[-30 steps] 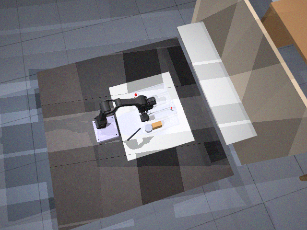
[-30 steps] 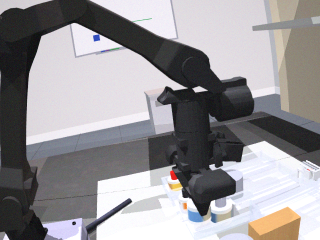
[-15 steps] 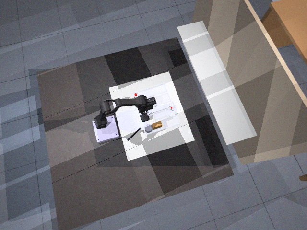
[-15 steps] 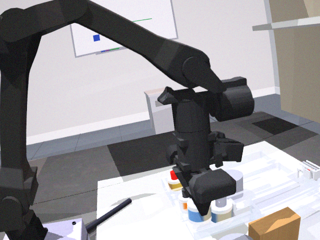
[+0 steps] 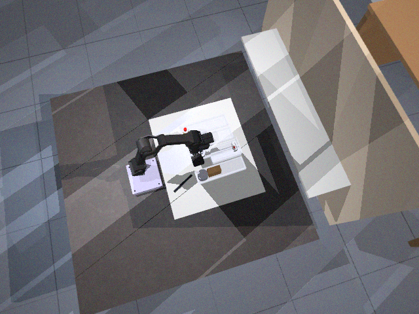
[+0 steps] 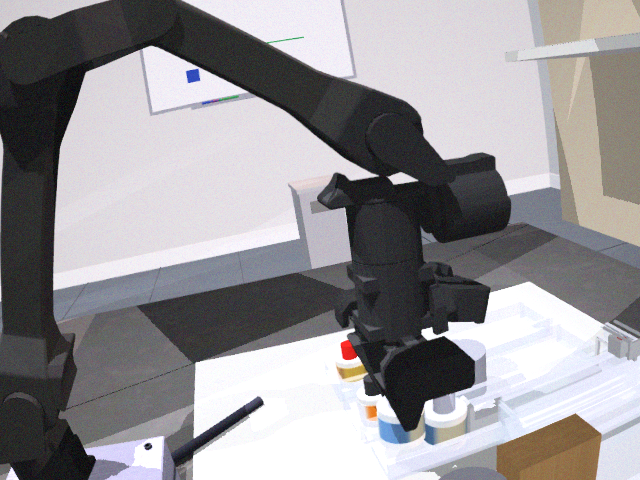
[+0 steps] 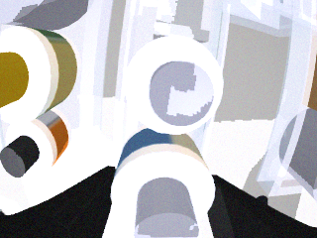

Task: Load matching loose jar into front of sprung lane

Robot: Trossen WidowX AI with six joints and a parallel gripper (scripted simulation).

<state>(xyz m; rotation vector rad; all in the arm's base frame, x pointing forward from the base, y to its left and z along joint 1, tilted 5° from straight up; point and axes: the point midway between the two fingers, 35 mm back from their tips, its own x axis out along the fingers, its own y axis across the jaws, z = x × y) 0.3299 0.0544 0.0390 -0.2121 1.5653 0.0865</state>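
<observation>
Jar with the blue band sits clenched in my pincer, at the lane mouth and touching or just short of the matching jar ahead of it. From here I'd judge the push is what matters: keep the jar upright and low, centred between the rails, and ease forward slowly so the spring loads gradually. I'd only release once it sits behind the front stop.

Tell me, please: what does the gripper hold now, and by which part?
The gripper is shut on the blue-banded jar. Its fingers clamp the jar's sides, near the top.
</observation>
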